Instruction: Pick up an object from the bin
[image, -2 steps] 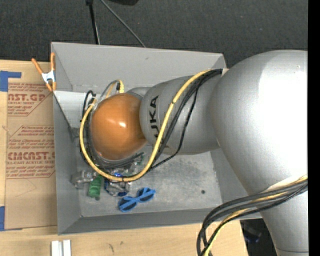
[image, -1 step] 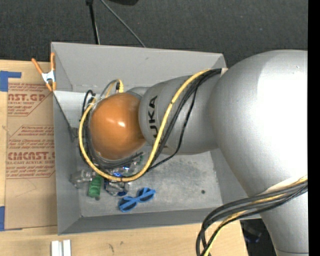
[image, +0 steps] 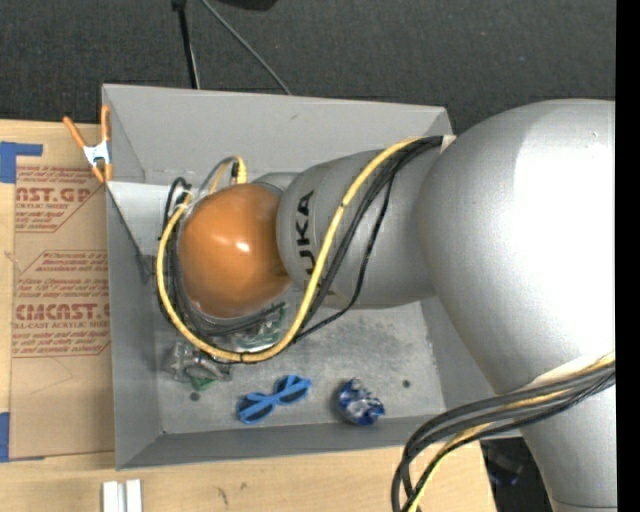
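My gripper (image: 196, 364) pokes out below the orange cover, low over the bin floor near the left wall and towards the front. A small green bit (image: 204, 379) lies right by its tip; whether it is held is hidden. A flat blue looped piece (image: 272, 398), shaped like two joined ovals, lies on the floor just right of the gripper near the front wall. Further right along the same wall sits a small crumpled blue-and-white lump (image: 358, 402).
The arm with its orange cover and yellow cables spans the middle of the bin from the right and hides the floor beneath it. The left wall stands close beside the gripper. Bare grey floor shows at the front right.
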